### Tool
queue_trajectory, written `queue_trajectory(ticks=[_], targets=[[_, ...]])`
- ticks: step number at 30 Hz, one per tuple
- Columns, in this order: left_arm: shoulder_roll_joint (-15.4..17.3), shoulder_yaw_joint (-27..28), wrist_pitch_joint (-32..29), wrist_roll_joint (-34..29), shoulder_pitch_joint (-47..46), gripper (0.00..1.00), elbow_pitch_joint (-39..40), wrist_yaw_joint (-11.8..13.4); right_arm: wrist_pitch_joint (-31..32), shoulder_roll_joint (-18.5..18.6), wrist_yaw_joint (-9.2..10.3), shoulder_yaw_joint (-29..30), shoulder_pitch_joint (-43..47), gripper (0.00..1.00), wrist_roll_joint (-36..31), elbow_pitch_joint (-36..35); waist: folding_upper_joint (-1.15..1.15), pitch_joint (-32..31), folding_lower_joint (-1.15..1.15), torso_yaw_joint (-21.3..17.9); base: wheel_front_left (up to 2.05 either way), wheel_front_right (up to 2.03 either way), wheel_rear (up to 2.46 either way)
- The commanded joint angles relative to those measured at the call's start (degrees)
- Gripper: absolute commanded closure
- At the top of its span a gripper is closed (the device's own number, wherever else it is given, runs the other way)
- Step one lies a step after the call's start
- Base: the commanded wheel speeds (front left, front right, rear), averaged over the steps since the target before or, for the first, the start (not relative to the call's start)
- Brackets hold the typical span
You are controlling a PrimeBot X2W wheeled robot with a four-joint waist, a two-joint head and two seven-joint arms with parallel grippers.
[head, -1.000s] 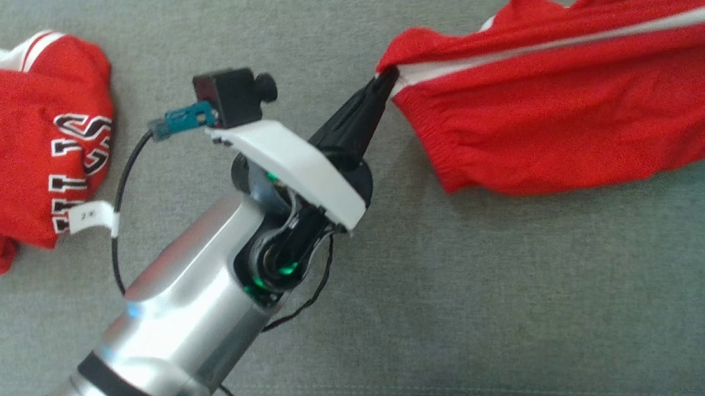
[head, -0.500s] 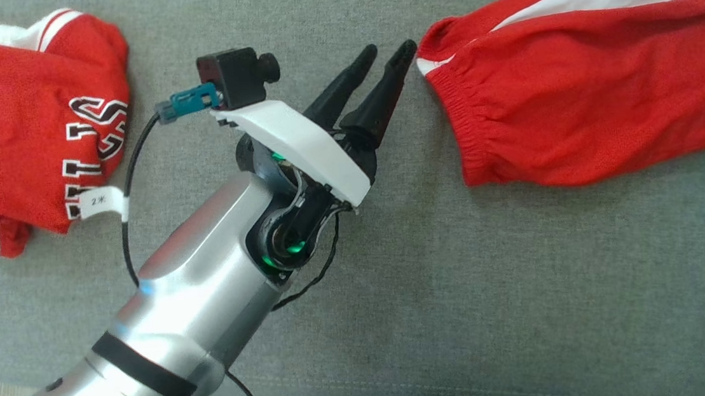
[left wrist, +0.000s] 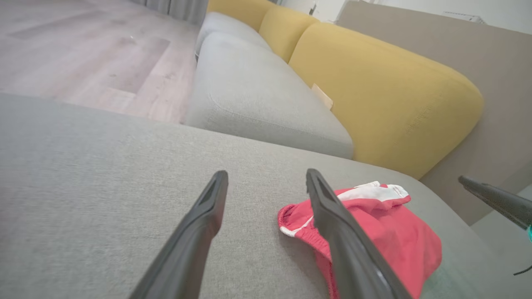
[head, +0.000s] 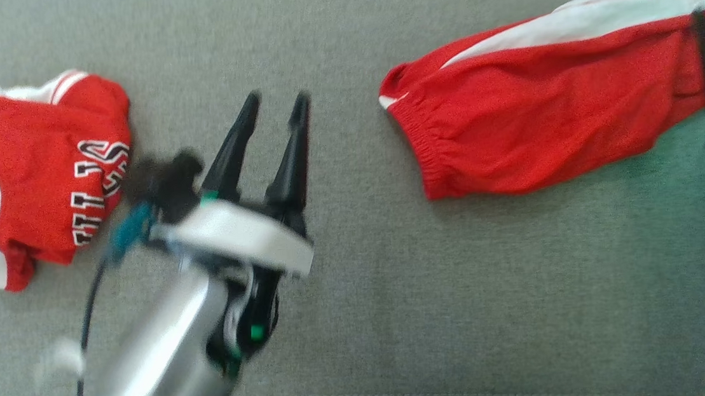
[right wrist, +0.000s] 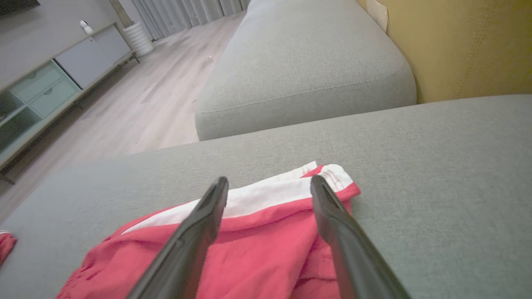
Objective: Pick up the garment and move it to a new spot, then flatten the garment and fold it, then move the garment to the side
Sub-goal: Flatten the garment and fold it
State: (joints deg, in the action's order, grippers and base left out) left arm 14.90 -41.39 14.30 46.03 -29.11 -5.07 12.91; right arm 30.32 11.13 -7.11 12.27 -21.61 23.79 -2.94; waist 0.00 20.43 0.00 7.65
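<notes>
On woven grey cushion (head: 431, 293), rumpled red shorts (head: 530, 118), elastic-waisted, white-striped; left gripper (head: 276, 96) and right gripper (right wrist: 269, 179) wide, empty.

Head camera looks steeply down on grey cushion (head: 401, 315). Left wrist camera skims low toward yellow backrest (left wrist: 374, 83); right wrist camera hovers close above red shorts (right wrist: 257, 249), shared by all views.

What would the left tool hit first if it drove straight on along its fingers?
Probably the bare grey fabric sofa cushion ahead of the left tool. The red shorts with a white side stripe lie to the right of that line. Depth is unclear.
</notes>
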Motion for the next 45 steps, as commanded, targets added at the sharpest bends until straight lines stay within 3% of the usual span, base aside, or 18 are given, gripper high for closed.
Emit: queue_trajectory(ticks=[1,4,9,13,23,30,32,34,42,45], targets=[[1.39,4.5,0.68,-4.32,3.41,0.0,4.71,1.94,-0.77,-1.36,-0.37,-1.08,2.18,0.0,0.2,-3.67,0.0,-3.06,0.0,-1.22,0.0,0.0,0.0],[0.6,7.59,0.69,-10.87,9.77,0.0,9.63,4.12,-0.87,-3.65,-0.37,-0.69,6.17,0.0,0.43,-4.56,0.0,-4.6,0.0,-0.91,0.0,0.0,0.0],[-0.96,8.63,0.69,-17.47,15.83,0.0,13.48,4.44,-0.39,-4.34,-0.37,1.53,8.19,0.0,-0.94,-3.07,0.0,-5.3,0.0,0.93,0.0,0.0,0.0],[-2.89,7.94,0.69,-21.47,19.43,0.0,14.98,3.07,0.89,-3.32,-0.37,4.99,5.69,0.0,-4.14,0.71,0.0,-4.68,0.0,3.71,0.0,0.0,0.0],[-8.05,8.3,0.7,-27.04,21.06,0.0,15.11,-1.78,3.84,5.54,-0.37,12.41,-2.28,0.0,-13.2,14.46,0.0,-0.87,0.0,12.34,0.0,0.0,0.0],[-9.86,10.58,0.7,-28.76,21.58,0.0,15.31,-4.61,6.26,8.6,-0.37,15.64,-4.63,0.0,-16.71,21.19,0.0,1.34,0.0,14.58,0.0,0.0,0.0],[-10.28,11.12,0.7,-29.2,21.65,0.0,15.29,-5.15,6.83,7.91,-0.37,16.2,-5.38,0.0,-16.79,22.32,0.0,1.59,0.0,14.6,0.0,0.0,0.0],[-10.64,11.59,0.7,-29.6,21.78,0.0,15.12,-5.53,8.34,6.96,-0.37,15.9,-5.45,1.0,-16.55,22.9,0.0,1.54,0.0,14.26,0.0,0.0,0.0],[-11.37,13.56,0.7,-30.73,22.8,0.0,14.51,-7.05,8.72,6.24,-0.37,10.95,-2.7,1.0,-13.37,19.47,0.0,-1.65,0.0,8.19,0.0,0.0,0.0],[-11.42,14.54,0.7,-31.79,23.1,0.0,14.82,-7.36,8.49,7.95,-0.37,8.6,-0.27,1.0,-14.69,16.12,0.0,-2.91,0.0,4.67,0.0,0.0,0.0]])
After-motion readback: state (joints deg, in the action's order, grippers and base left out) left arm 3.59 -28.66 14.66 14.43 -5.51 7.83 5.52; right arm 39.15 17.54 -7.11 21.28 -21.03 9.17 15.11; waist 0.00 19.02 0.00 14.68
